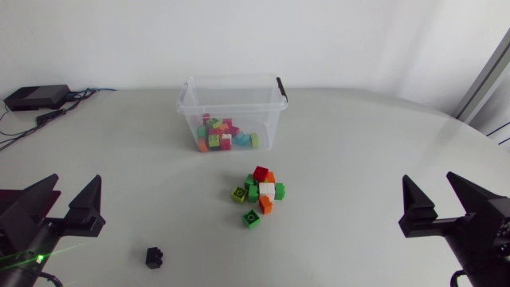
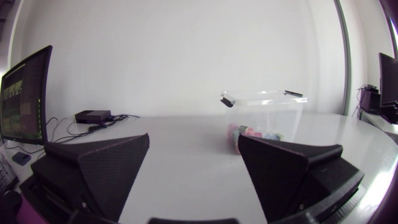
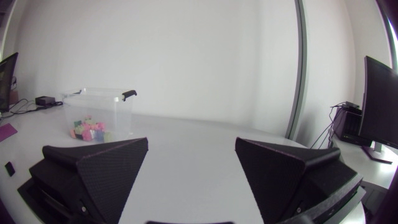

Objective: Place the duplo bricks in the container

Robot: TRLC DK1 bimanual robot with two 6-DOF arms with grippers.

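The left matte black gripper (image 1: pixel 77 182) stands released, its 2 wedge fingers spread wide with nothing between them, raised over the near left of the pale grey table (image 1: pixel 358 143); the right matte black gripper (image 1: pixel 428 180) is released and empty too, at the near right. The clear plastic container with black latch handles (image 1: pixel 236 108) sits toward the far side, open at the top, with a layer of mixed-colour bricks (image 1: pixel 224 137) already on its floor. The loose cluster of red, orange, white and green duplo bricks (image 1: pixel 260 190) lies just in front of it, packed close and touching; 1 single green brick (image 1: pixel 252 218) sits at the cluster's near edge, and 1 small black brick (image 1: pixel 154 257) lies well apart, near the left gripper. No pick seems begun, so the step in hand is likely a first approach. It would go best from an outlier, not the packed middle, where a broad finger could scatter neighbours; the black brick suits the left arm. Come down from above, straddle 2 flat sides squarely, close only when both fingers bear, lift clear of the rim, and let go over the opening, not against the wall.
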